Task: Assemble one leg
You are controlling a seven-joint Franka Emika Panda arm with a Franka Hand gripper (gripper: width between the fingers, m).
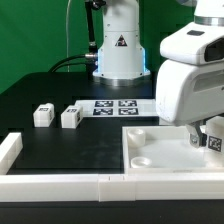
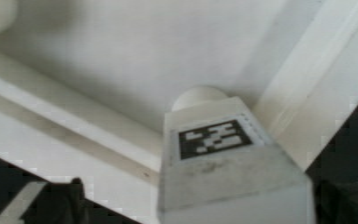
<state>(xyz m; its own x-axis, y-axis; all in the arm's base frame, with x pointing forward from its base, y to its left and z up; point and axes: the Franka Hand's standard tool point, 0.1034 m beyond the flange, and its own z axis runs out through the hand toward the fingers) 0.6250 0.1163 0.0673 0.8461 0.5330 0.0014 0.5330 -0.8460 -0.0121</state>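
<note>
My gripper (image 1: 206,134) hangs over the exterior view's right part of the large white panel (image 1: 160,146) and is shut on a leg (image 1: 214,141), a small white block whose tag shows beside the fingers. In the wrist view the held leg (image 2: 217,150) points its rounded tip and tag at the panel (image 2: 140,60) close below, with the gripper (image 2: 202,208) around its base. A dark finger (image 2: 43,203) shows at one side. Two more legs (image 1: 42,114) (image 1: 71,116) stand on the black table at the exterior view's left. A round socket (image 1: 141,158) sits in the panel's near corner.
The marker board (image 1: 113,106) lies in front of the robot base (image 1: 118,50). A long white bar (image 1: 55,185) runs along the table's front edge and another white bar (image 1: 9,150) lies at the exterior view's far left.
</note>
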